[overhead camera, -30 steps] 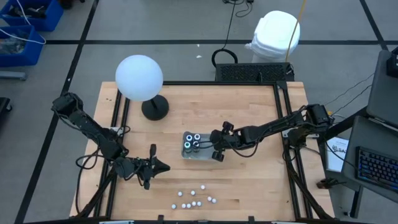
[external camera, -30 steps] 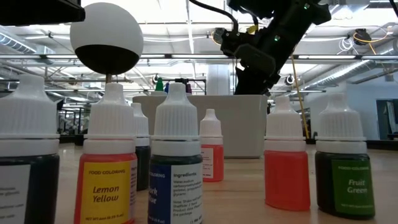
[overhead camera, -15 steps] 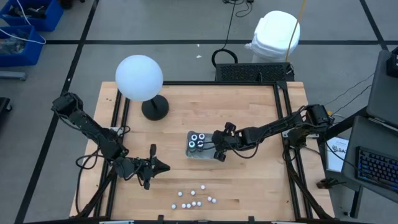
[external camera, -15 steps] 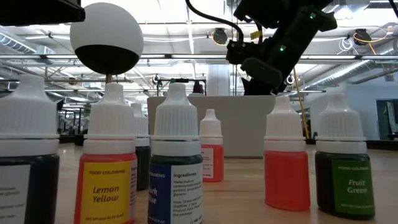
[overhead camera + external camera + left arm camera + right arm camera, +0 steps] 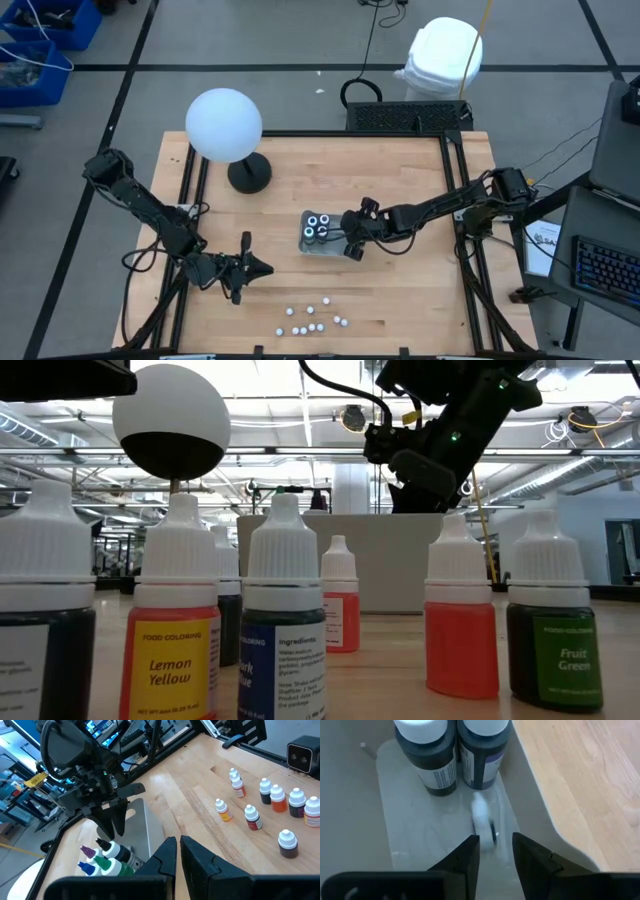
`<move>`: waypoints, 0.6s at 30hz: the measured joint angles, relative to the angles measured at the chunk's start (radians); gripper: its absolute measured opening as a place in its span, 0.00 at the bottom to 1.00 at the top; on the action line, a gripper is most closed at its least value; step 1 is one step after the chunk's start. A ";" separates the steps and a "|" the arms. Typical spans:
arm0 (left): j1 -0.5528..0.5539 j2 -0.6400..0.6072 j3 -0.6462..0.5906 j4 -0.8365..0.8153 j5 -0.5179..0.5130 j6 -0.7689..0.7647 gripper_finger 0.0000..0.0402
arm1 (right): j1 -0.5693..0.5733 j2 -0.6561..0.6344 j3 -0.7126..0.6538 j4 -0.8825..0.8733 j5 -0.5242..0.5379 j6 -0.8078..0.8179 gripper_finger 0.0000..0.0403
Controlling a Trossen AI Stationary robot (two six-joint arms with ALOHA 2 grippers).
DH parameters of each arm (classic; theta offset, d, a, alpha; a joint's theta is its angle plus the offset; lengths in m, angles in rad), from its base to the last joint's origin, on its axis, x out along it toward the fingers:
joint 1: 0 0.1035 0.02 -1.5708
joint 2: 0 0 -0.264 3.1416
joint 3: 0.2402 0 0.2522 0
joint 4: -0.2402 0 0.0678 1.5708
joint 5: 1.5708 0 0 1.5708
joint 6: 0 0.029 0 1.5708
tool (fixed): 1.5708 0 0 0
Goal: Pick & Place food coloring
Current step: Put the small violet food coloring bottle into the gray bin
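Food coloring bottles upright in tray — right gripper above, fingers spread; left gripper idle, fingers together.

Two slim black jointed robot arms, the left arm and the right arm, with loose black cables looping beside their links. Each ends in two dark, flat, tapering fingers; a small green light glows on the right wrist.
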 joint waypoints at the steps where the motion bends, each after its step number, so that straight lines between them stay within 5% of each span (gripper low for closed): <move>1: 0.000 0.000 0.000 0.000 0.000 -0.003 0.08 | 0.000 0.000 0.000 0.000 0.000 0.000 0.27; 9: 0.000 0.000 0.000 0.000 0.000 -0.004 0.08 | 0.000 -0.022 -0.001 0.030 0.004 -0.024 0.25; 18: 0.000 0.000 0.001 -0.014 0.000 -0.011 0.08 | 0.091 -0.256 -0.001 0.093 0.110 -0.166 0.20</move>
